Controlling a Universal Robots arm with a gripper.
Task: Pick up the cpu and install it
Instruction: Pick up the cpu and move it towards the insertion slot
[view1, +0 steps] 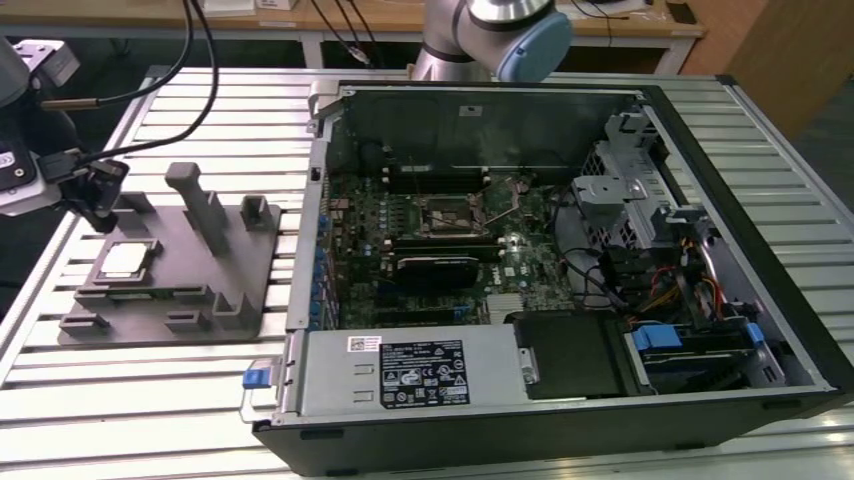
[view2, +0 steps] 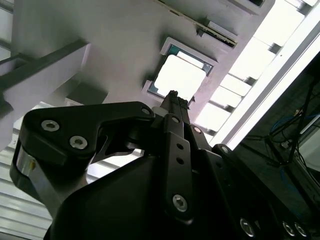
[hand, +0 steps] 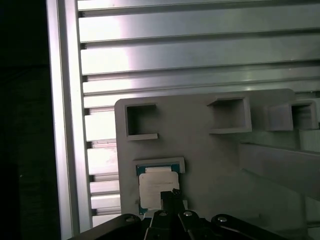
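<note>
Closest thing in the second wrist view is the claw (view2: 172, 97). Its fingers look pressed together at the tip, with nothing pinched between them. Straight past that tip sits the cpu (view2: 181, 77), lying flat with its shiny top up in a shallow pocket of the grey fixture (view2: 115, 40). It isn't lifted, and the tip isn't touching it, just hanging over it.

In the exterior view, the claw is over the fixture at the exterior view's left, and the cpu is just on the near side of it. The chip is square, so there's no long axis to fuss about. The socket (view1: 447, 212) is well apart, inside the open case (view1: 747, 210) towards the exterior view's right.
</note>
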